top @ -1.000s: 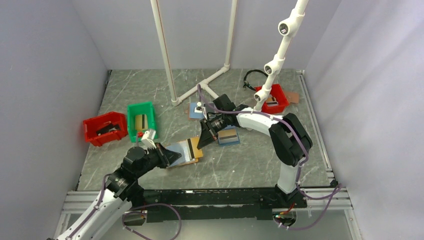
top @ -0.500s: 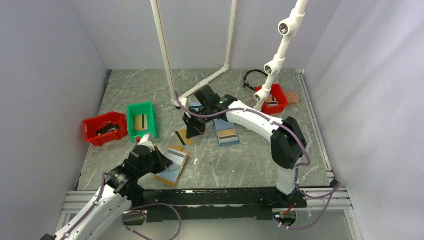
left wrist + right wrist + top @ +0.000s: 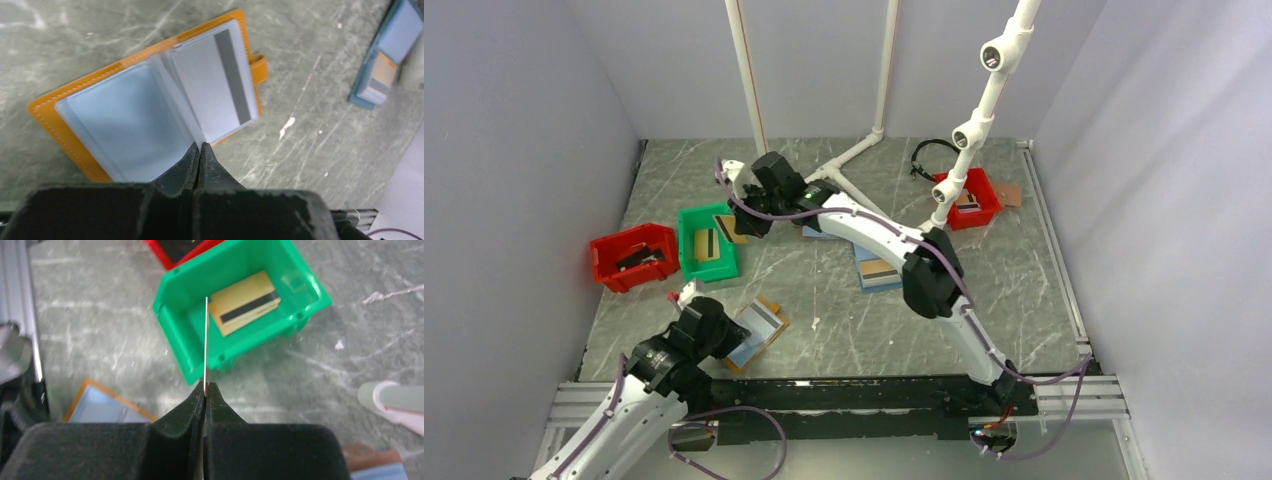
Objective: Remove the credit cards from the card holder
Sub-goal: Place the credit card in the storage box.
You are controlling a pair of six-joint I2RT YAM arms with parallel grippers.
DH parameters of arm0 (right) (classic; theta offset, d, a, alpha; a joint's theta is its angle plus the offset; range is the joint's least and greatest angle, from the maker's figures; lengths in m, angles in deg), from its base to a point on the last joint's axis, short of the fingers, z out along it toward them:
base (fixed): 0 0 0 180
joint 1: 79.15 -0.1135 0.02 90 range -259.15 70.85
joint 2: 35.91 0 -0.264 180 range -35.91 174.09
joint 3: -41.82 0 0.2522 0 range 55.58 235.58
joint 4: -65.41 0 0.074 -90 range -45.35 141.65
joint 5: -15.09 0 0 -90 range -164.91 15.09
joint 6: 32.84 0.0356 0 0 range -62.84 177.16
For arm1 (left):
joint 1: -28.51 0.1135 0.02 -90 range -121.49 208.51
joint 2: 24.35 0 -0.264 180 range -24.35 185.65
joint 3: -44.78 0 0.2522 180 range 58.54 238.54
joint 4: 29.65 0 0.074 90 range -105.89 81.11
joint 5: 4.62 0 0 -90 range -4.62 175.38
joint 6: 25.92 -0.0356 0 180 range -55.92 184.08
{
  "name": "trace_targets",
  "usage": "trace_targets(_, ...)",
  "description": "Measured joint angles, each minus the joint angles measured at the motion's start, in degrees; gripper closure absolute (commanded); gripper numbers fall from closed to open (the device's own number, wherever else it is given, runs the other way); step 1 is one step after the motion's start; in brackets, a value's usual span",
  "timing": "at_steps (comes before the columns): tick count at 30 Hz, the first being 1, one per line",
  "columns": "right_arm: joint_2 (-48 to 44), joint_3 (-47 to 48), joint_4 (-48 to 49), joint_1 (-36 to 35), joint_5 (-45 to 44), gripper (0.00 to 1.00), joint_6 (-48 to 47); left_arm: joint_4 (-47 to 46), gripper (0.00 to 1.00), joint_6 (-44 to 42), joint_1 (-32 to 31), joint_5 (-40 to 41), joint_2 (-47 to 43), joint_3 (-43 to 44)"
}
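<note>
The card holder lies open on the table, orange-brown at the edges and light blue inside. A pale card with a grey stripe sits in its right sleeve. My left gripper is shut on the near edge of the holder's middle page. In the top view the left gripper is at the holder. My right gripper is shut on a credit card, seen edge-on, above the green bin's near wall. In the top view the right gripper is at the bin's right rim.
The green bin holds a tan card with a black stripe. A red bin stands left of it and another at the back right. An all-blue holder lies mid-table. White pipes stand behind.
My right arm has swung left from the card holder to the green bin, carrying the card. My left gripper has drawn the holder left and toward the near edge.
</note>
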Motion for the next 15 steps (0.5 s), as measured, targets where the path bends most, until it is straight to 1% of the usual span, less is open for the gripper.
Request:
trace_targets(4,8.8,10.7,2.1,-1.5,-4.6,1.00,4.3,2.4,1.00,2.9,0.0,2.0,1.2,0.1)
trace_targets(6,11.7,14.2,3.2,-2.3,-6.1,1.00,5.6,3.1,1.00,3.4,0.0,2.4,1.8,0.3)
trace_targets(7,12.8,15.3,4.0,-2.8,-6.6,0.95,6.2,3.4,1.00,3.7,0.0,2.6,1.9,0.5)
trace_targets(11,14.3,16.1,5.8,-4.2,-8.7,0.57,7.9,3.5,1.00,3.8,0.0,2.6,1.7,0.5)
trace_targets(12,14.5,16.1,6.2,-4.5,-9.1,0.50,8.1,3.5,1.00,3.8,0.0,2.5,1.6,0.5)
trace_targets(13,14.6,16.1,6.5,-4.8,-10.0,0.46,8.0,3.6,1.00,3.7,0.0,2.5,1.3,0.5)
trace_targets(15,14.7,16.1,6.6,-5.2,-11.7,0.43,7.6,3.3,1.00,3.2,0.0,2.1,0.6,0.5)
